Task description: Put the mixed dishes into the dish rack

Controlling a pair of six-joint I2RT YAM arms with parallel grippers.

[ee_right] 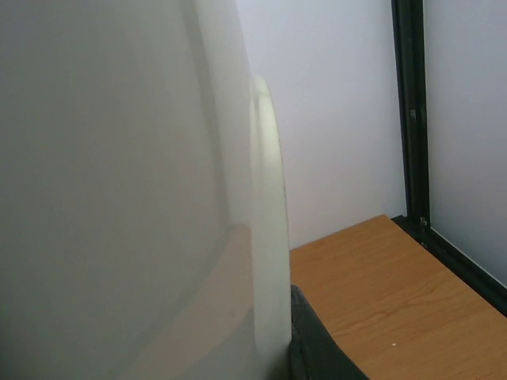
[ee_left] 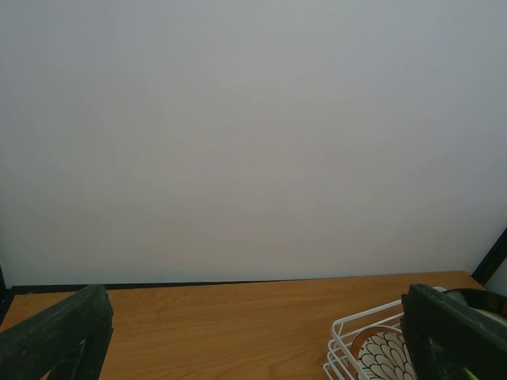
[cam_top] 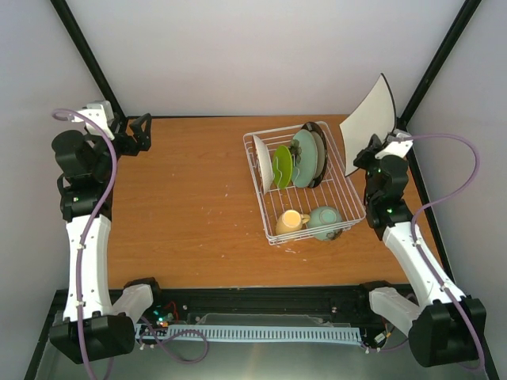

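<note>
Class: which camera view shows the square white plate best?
Top external: the whole square white plate shows, held aloft in the shut right gripper. The right wrist view shows only its blurred face and rim. The left wrist view misses it.

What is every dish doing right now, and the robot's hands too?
dish rack: holding six dishes.
square white plate: held up on edge, outside the rack.
right gripper: shut on the square white plate.
left gripper: open, empty.
white petal plate: upright in rack.
lime green plate: upright in rack.
pale teal plate: upright in rack.
dark-rimmed plate: upright in rack.
yellow mug: rack's near end.
mint-green bowl: beside the mug.
</note>
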